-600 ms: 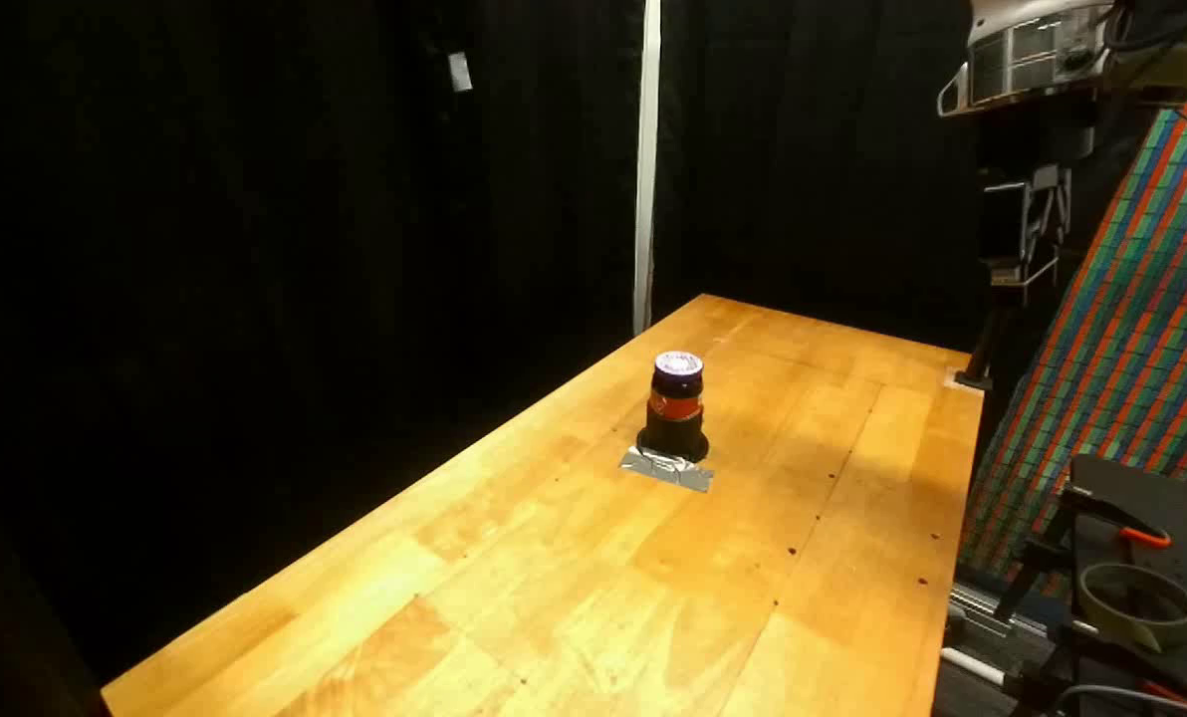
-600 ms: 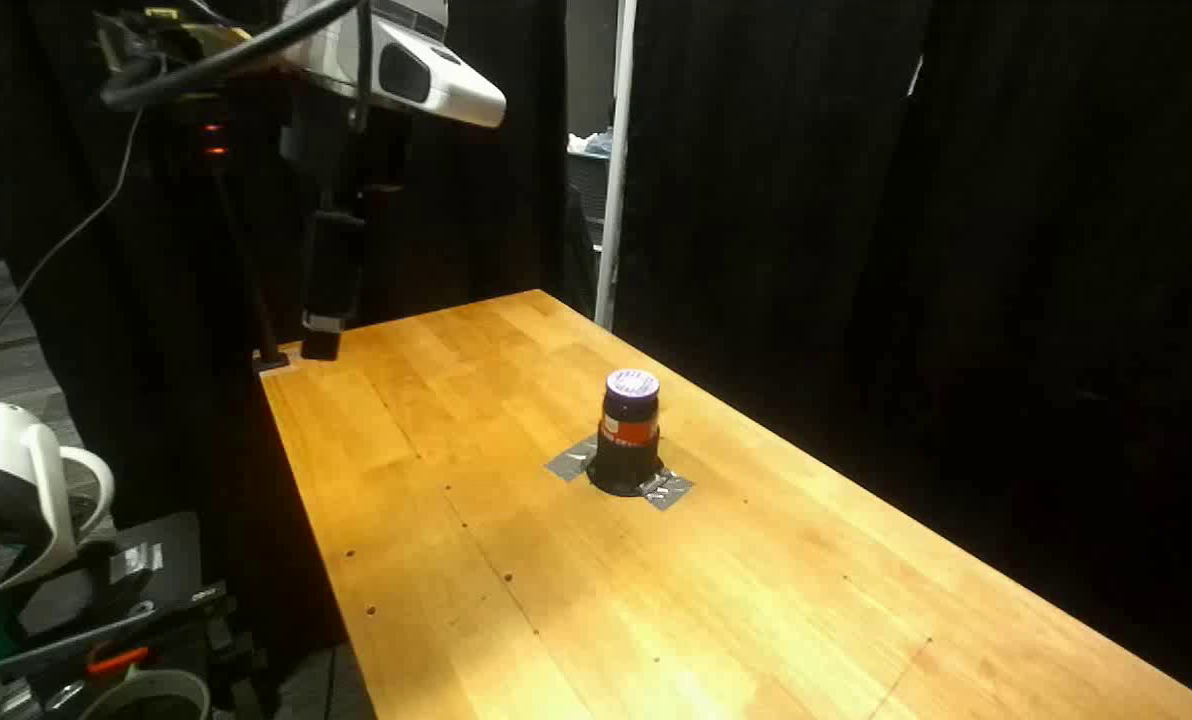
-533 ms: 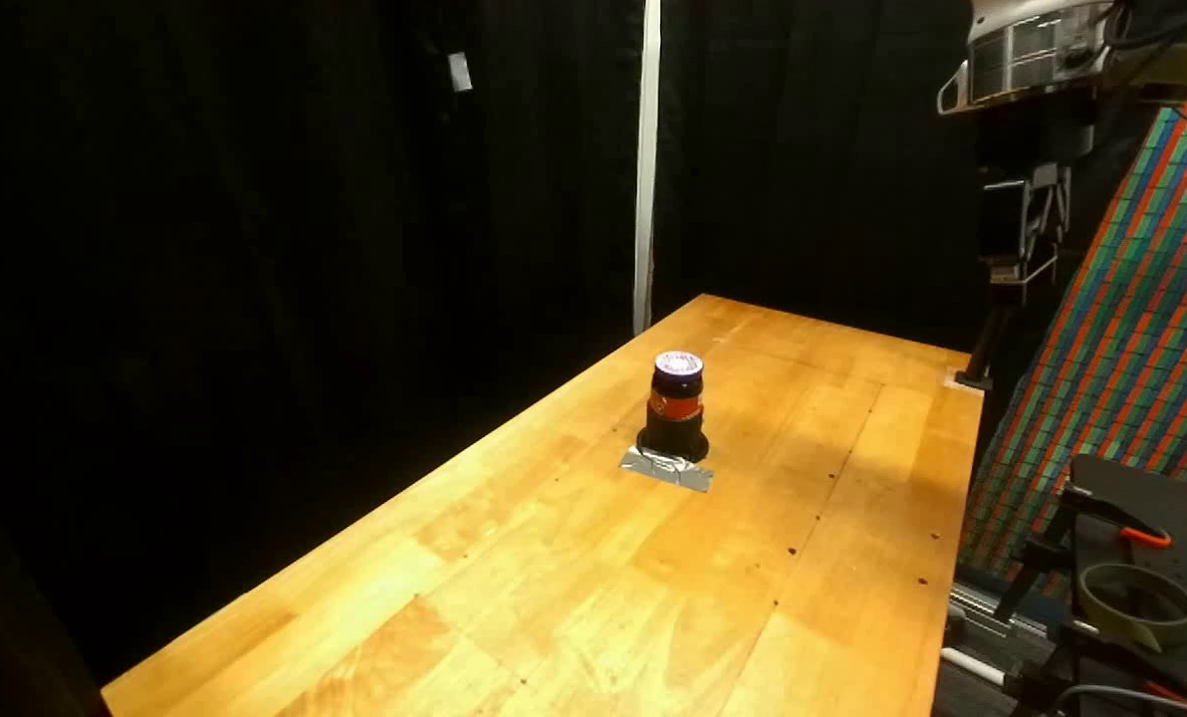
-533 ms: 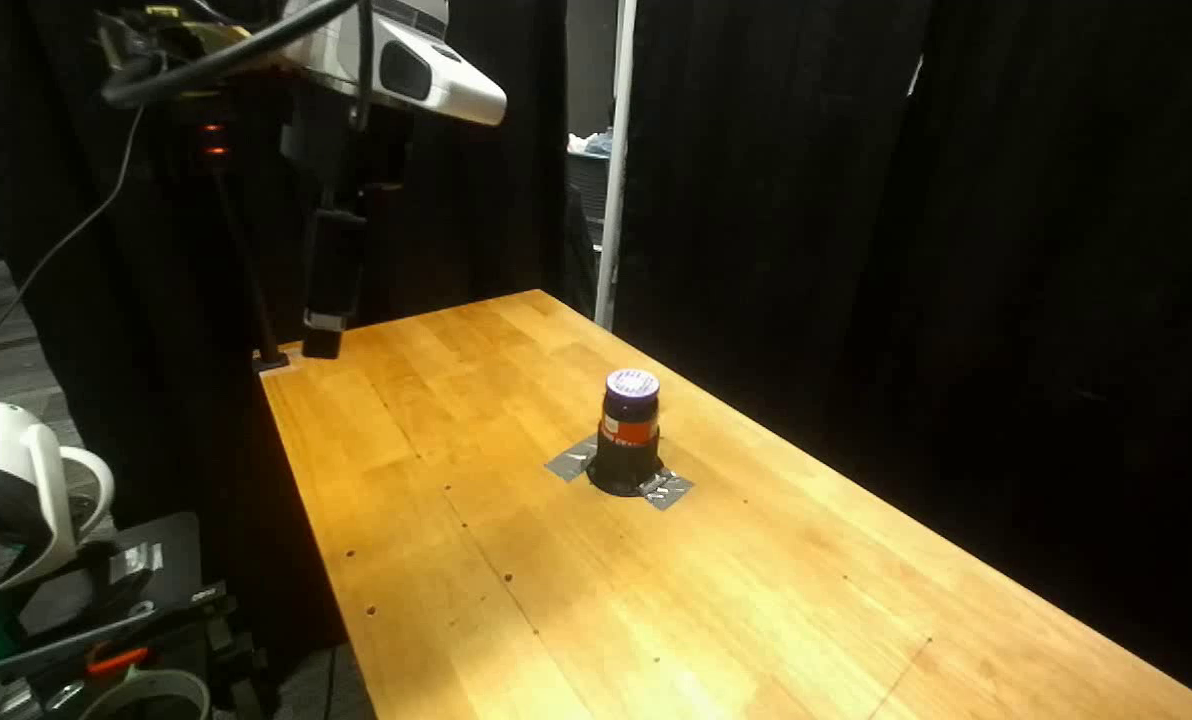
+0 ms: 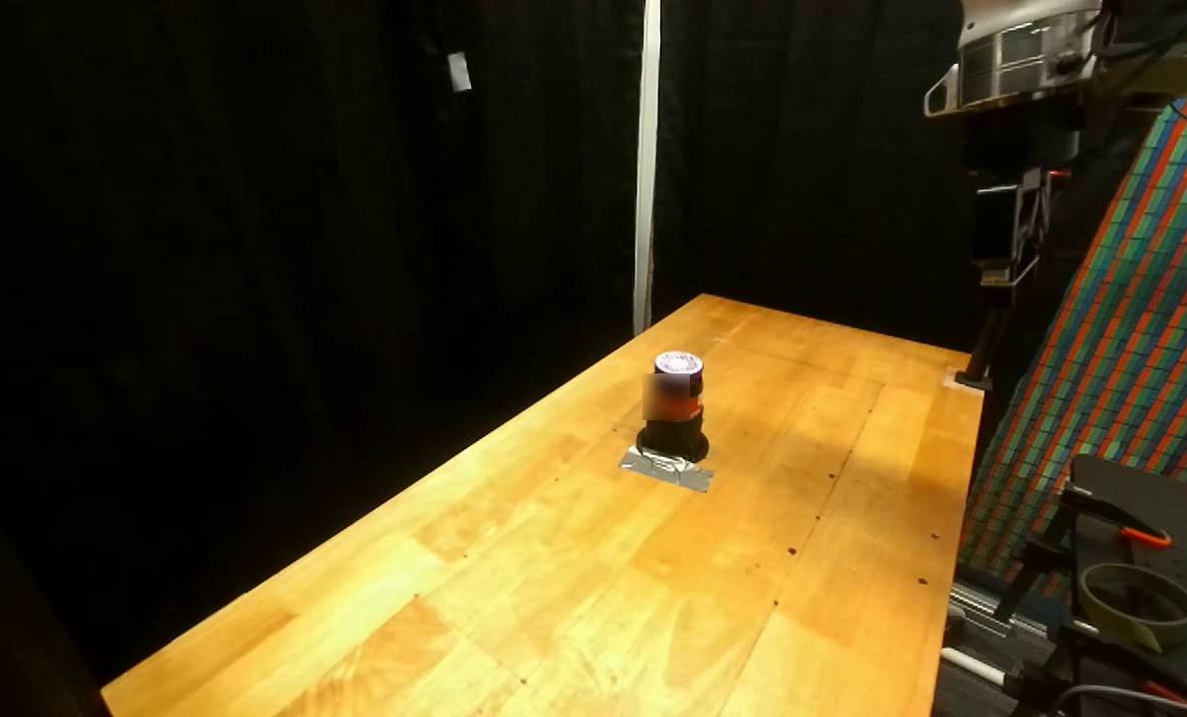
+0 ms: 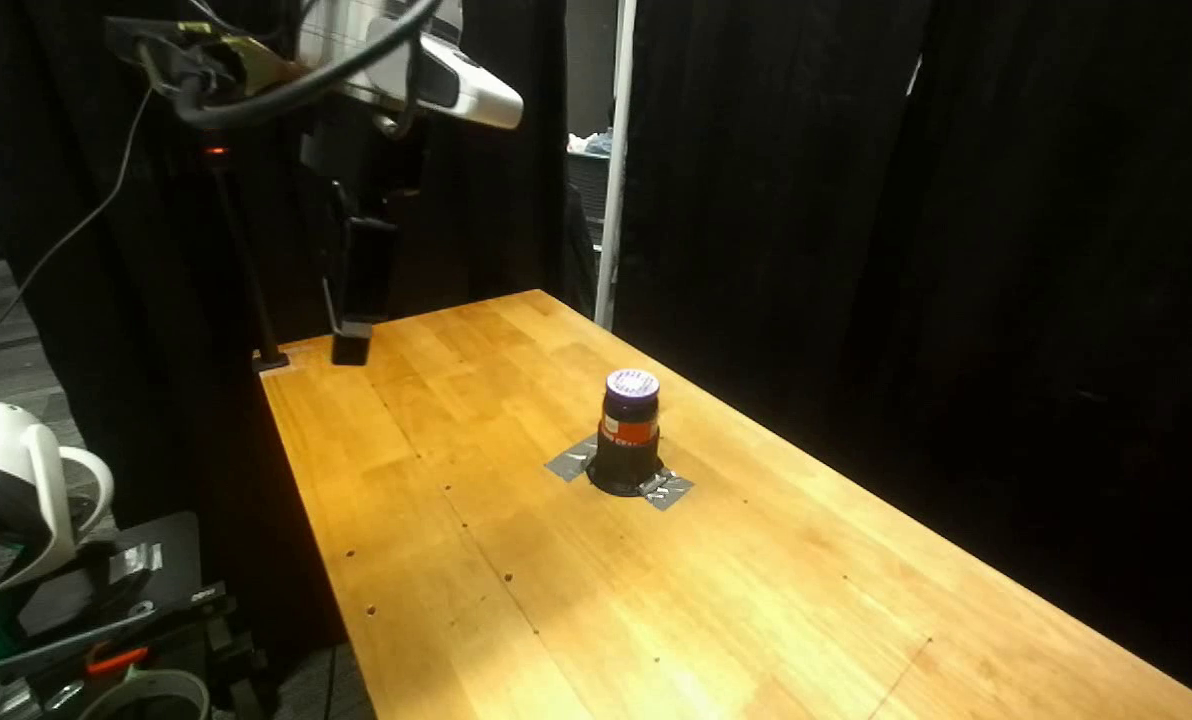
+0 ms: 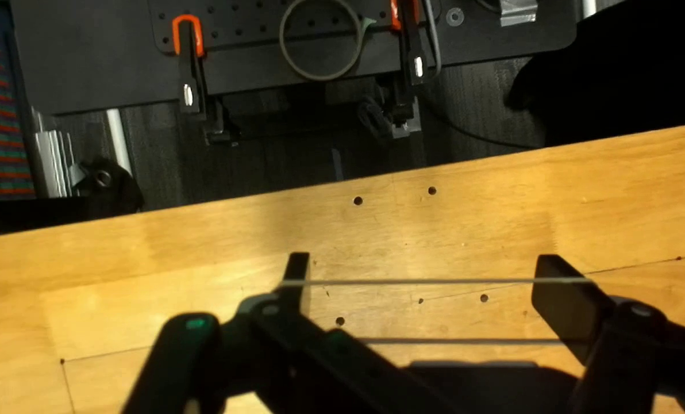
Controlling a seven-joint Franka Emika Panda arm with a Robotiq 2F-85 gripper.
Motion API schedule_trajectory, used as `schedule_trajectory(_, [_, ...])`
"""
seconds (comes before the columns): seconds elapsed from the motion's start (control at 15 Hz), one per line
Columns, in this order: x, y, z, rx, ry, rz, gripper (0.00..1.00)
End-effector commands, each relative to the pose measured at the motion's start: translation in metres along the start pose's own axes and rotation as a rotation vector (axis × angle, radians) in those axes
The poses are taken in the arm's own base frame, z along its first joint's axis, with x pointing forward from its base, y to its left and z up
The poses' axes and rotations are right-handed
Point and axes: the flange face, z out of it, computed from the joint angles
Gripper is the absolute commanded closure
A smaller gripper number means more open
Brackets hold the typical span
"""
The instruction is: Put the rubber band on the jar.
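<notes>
Holds rubber band [image 7: 446, 282] stretched around wide-parted end effector [image 7: 428, 290]; could drop it if closed early, or snag it on jar [image 6: 630, 431] if lowered off-centre.

Place: lab or workshop | black curtains [image 5: 305, 299] | robot arm [image 6: 346, 30] | perforated board [image 7: 245, 20] | orange-tipped clamps [image 7: 189, 75]

White rounded arm casing [image 6: 488, 98], thick dark cable [image 6: 301, 93], black claw [image 7: 427, 277], angular black fingertips [image 7: 564, 296]
</notes>
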Motion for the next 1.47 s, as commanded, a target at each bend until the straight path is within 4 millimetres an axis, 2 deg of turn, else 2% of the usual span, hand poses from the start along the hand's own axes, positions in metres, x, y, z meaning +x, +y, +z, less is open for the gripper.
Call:
schedule_trajectory(0.0, [0.07,0.002,0.005,-0.02,0.012,-0.162,0.0])
schedule_trajectory(0.2, [0.125,-0.005,0.008,-0.002,0.039,-0.244,0.0])
schedule_trajectory(0.33, [0.163,-0.018,0.015,0.042,0.028,-0.256,0.0])
schedule_trajectory(0.67, [0.239,-0.054,0.039,0.04,0.004,-0.302,0.0])
schedule_trajectory(1.0, [0.301,-0.079,0.053,0.036,0.036,-0.325,0.0])
schedule_trajectory(1.4, [0.358,-0.086,0.061,-0.036,0.101,-0.336,0.0])
